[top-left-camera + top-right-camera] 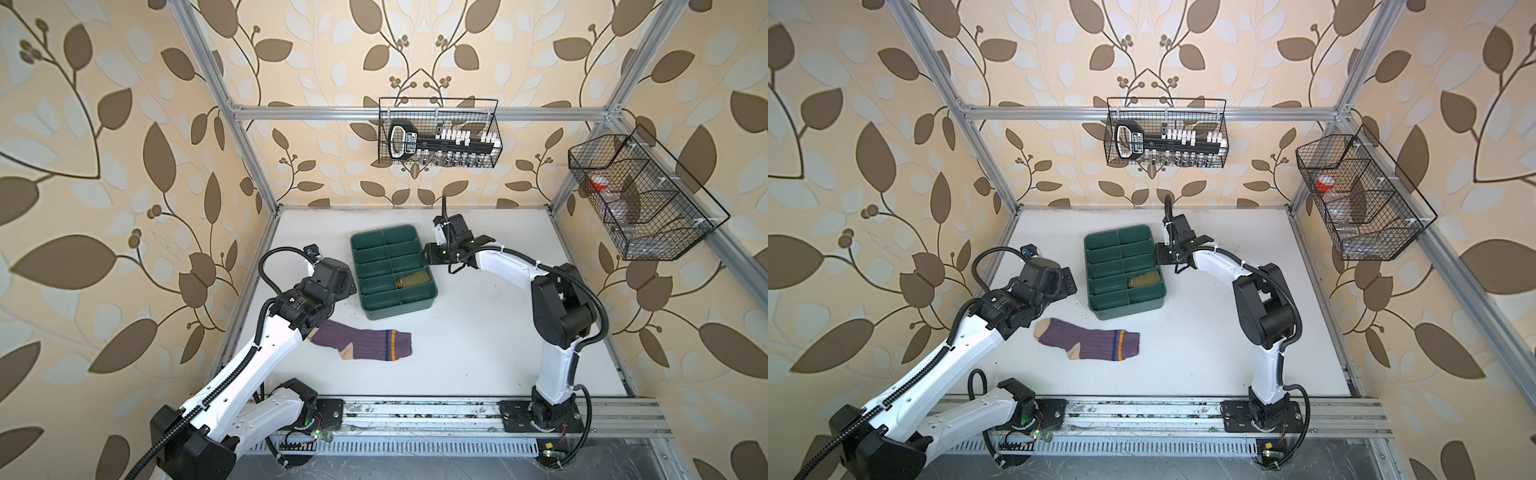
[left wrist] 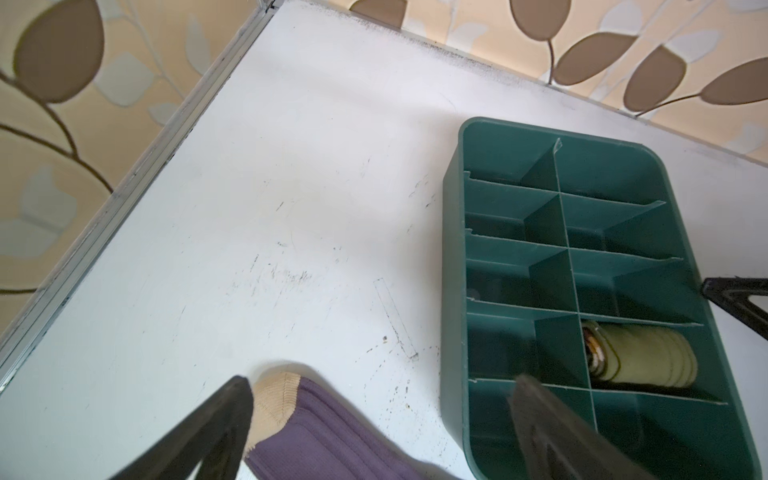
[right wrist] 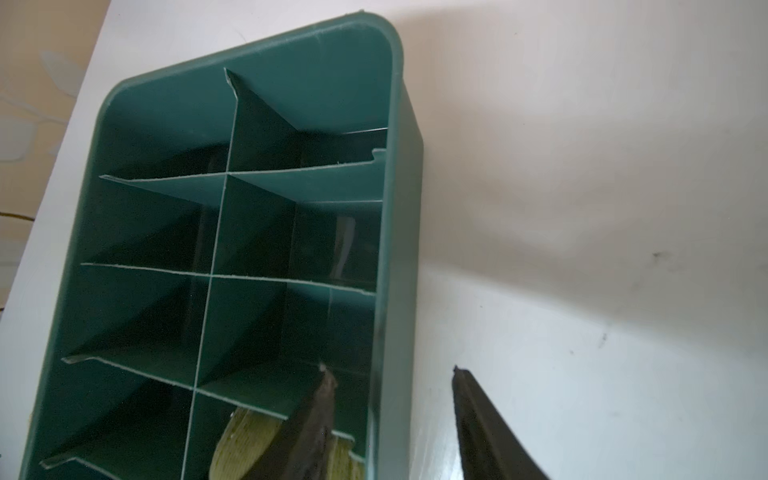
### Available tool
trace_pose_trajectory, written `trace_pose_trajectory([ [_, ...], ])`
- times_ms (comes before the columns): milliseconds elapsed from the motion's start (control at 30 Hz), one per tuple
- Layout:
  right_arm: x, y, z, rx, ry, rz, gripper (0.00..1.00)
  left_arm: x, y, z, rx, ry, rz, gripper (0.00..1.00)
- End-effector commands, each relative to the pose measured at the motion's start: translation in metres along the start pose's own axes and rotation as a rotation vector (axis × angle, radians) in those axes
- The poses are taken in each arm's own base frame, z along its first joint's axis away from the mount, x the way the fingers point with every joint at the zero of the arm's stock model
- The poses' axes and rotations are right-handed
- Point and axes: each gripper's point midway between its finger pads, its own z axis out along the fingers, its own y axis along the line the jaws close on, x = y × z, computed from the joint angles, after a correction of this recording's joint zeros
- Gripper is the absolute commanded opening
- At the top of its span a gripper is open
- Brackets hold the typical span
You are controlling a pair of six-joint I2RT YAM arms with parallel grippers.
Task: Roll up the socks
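Two socks, one tray: the rolled olive-green ribbed sock (image 1: 415,279) sits stored in a right-hand compartment of the dark green divided plastic tray (image 1: 399,309). The flat purple ribbed sock (image 1: 365,347) lies near left. The left gripper (image 2: 382,380) gapes wide over its toe, seemingly to start rolling. The right gripper (image 3: 389,370), parted and empty, straddles the tray's right wall.

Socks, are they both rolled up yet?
Halfway. Done: the olive green sock is rolled up and sits in a compartment of the green tray. In hand: nothing; the left gripper is open near the toe of the purple sock, and the right gripper is open, astride the tray's wall. Left: the purple sock lies flat on the table, unrolled.
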Motion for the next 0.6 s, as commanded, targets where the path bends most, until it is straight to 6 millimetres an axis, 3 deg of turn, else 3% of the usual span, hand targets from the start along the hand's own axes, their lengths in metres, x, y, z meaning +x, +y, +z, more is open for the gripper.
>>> trace_pose_trajectory([
  [0, -0.002, 0.0, 0.01, 0.041, 0.007, -0.034, 0.45, 0.003, 0.018, 0.001, -0.083, -0.021, -0.036, 0.99],
  [133, 0.002, -0.01, 0.018, 0.081, 0.007, -0.029, 0.26, 0.006, 0.019, 0.006, -0.117, 0.003, -0.025, 0.99],
  [233, 0.005, -0.017, 0.02, 0.112, 0.005, -0.036, 0.24, 0.008, 0.019, 0.01, -0.132, 0.015, -0.017, 0.99],
  [300, 0.006, -0.024, 0.016, 0.144, -0.002, -0.033, 0.1, 0.009, 0.018, 0.012, -0.132, 0.02, -0.015, 0.99],
  [433, 0.005, -0.043, -0.002, 0.179, -0.042, 0.001, 0.02, 0.01, 0.014, 0.015, -0.119, 0.025, -0.006, 0.99],
  [567, 0.015, -0.079, -0.026, 0.243, -0.034, 0.047, 0.0, 0.012, 0.006, 0.019, -0.099, 0.045, 0.005, 0.99],
])
